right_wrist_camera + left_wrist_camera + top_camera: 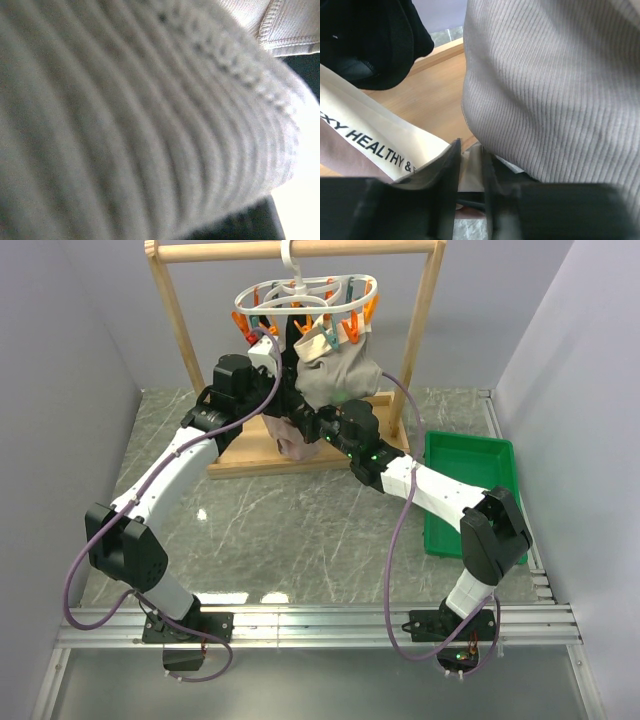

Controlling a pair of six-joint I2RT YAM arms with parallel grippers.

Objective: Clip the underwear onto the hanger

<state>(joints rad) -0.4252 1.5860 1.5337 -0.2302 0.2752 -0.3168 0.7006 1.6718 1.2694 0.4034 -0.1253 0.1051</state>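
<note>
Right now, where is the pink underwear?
Top view, middle: the underwear sits low over the wooden rack base, right under the hanging grey garment.

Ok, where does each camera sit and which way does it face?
Top external: above, behind the bases, facing down at table, wooden rack, hanger; left arm and right arm show.
Left wrist: on the left arm, looking past its fingers at the underwear waistband.
Right wrist: close against the grey ribbed garment; no fingers show.
Shared: all three see that garment.
</note>
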